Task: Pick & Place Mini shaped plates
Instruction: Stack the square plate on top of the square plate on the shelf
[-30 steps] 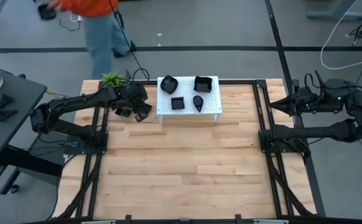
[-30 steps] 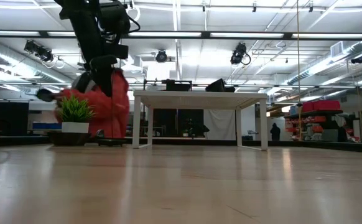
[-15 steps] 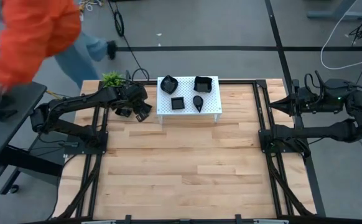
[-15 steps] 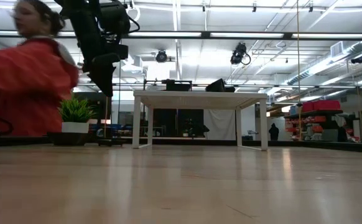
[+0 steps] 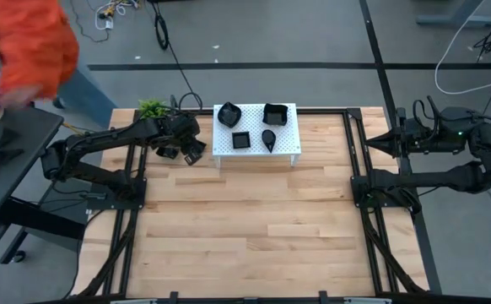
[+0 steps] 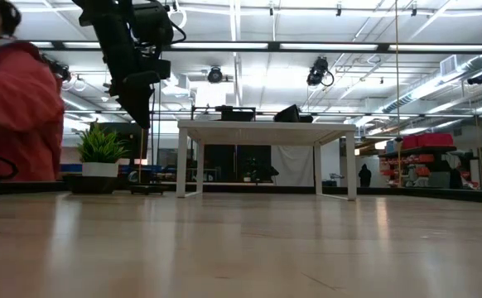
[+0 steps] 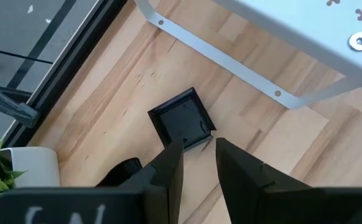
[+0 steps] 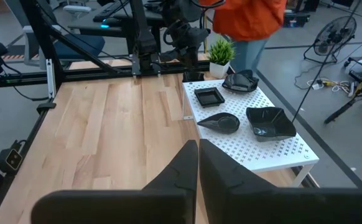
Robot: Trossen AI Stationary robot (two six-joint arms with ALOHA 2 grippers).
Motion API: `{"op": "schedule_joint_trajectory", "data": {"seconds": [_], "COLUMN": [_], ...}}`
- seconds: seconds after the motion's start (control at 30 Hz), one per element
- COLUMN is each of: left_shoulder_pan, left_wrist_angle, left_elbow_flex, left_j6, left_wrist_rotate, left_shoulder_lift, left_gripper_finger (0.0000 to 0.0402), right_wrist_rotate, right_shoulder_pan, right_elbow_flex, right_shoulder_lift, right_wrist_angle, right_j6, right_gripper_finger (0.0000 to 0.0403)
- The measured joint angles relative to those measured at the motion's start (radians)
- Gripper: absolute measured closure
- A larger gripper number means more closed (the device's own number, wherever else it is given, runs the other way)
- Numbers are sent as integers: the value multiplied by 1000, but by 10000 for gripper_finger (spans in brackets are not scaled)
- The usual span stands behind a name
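Note:
A small black square plate [image 7: 181, 121] is below my left gripper [image 7: 196, 146], which is empty and part open above the wooden table, just left of the white perforated stand [image 5: 289, 150]. The high view shows that gripper [image 5: 192, 154] beside the stand's left end. Several black plates lie on the stand: a wavy one [image 5: 229, 113], a deep square one [image 5: 274, 113], a small square one [image 5: 240, 139] and a teardrop one [image 5: 268, 139]. My right gripper [image 5: 395, 142] waits shut at the table's right edge, holding nothing. My left gripper has nothing between its two fingers. The fingers slant steeply downward from above. The plate rests on the table, well below the fingertips, its hollow side showing in the wrist view.
A small green potted plant [image 5: 153, 107] stands at the far left corner, close behind my left arm. A person in an orange top [image 5: 26, 42] is beyond the table's far left. The wide wooden table top [image 5: 254, 228] stretches toward the near edge.
Both arms have kept their places, and the square plate stays on the table. The person in orange has walked from behind the table's far edge out to the far left.

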Motion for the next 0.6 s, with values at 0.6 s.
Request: {"op": "schedule_joint_trajectory", "data": {"seconds": [0.6], "left_shoulder_pan": [2], "left_wrist_angle": [-21], "left_elbow_flex": [0], "left_j6": [15], "left_wrist_rotate": [31], "left_shoulder_lift": [0], "left_gripper_finger": [301], "right_wrist_rotate": [0], "right_shoulder_pan": [0], "right_elbow_flex": [0], "right_shoulder_lift": [0], "right_wrist_angle": [0], "right_j6": [0], "right_gripper_finger": [383]}}
